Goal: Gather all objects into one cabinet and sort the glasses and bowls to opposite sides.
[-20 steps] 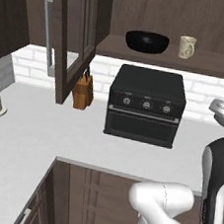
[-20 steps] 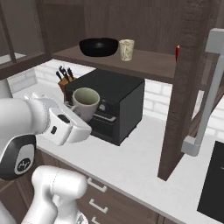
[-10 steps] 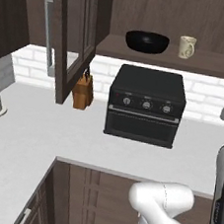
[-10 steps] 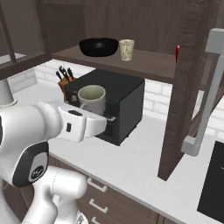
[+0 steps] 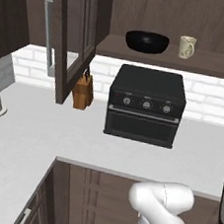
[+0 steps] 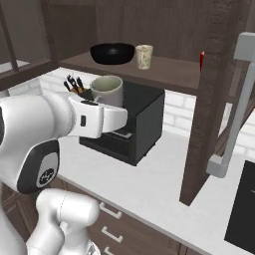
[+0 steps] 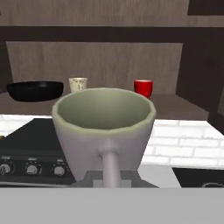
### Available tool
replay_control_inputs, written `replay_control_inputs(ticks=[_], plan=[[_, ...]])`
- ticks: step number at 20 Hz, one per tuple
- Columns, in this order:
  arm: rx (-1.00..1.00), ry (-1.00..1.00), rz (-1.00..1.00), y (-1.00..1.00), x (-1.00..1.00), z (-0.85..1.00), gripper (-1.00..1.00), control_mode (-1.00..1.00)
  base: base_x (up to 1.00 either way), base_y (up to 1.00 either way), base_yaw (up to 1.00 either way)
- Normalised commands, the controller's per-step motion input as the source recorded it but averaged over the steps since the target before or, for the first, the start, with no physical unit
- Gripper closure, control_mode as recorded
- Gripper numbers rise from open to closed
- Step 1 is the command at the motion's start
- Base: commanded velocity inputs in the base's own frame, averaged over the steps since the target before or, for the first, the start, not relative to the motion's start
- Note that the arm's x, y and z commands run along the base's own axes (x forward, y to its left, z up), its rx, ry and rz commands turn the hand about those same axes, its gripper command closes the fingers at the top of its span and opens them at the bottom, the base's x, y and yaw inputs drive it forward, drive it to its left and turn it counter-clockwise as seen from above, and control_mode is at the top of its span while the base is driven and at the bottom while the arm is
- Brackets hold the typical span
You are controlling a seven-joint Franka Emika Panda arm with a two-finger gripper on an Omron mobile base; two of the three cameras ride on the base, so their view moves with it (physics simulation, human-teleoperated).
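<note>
The grey-white mug [image 7: 105, 131] is carried upright in the air, above the bench [image 6: 149, 184] and in front of the toaster oven [image 6: 132, 124], with its handle turned toward the hand. The gripper [image 7: 109, 177] has its fingers drawn nearly together on that handle, so the mug hangs from the handle alone. In the hand view the open cabinet shelf [image 7: 175, 107] lies ahead: the black bowl [image 7: 35, 89] sits at about ten o'clock from the held mug, the cream mug [image 7: 78, 84] just beside the bowl at eleven o'clock, and the red mug [image 7: 143, 87] at one o'clock, well apart from the cream one. The left base view confirms that order along the shelf: black bowl, then cream mug, then red mug toward the right end. Judged from appearance, the held mug is rigid, light and glazed, hence smooth and liable to chip if knocked against the shelf edge. A handle hold leaves the body free to swing or pivot, so it should be kept level and moved slowly. The gap between cream and red mugs looks adequate for setting it down, keeping mugs clear of the bowl's side. A knife block [image 5: 82, 91] stands on the bench left of the oven.
</note>
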Motion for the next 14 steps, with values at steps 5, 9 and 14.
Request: replay_control_inputs(ticks=[5, 9, 14], plan=[[0.00, 0.00, 0.00, 0.00, 0.30, 0.34, 1.00, -1.00, 0.00, 0.00, 0.00], [0.00, -0.04, -0.01, -0.03, 0.54, 0.02, 1.00, -1.00, 0.00, 0.00, 0.00], [-0.01, -0.11, 0.00, -0.14, 0.55, 0.00, 1.00, -1.00, 0.00, 0.00, 0.00]])
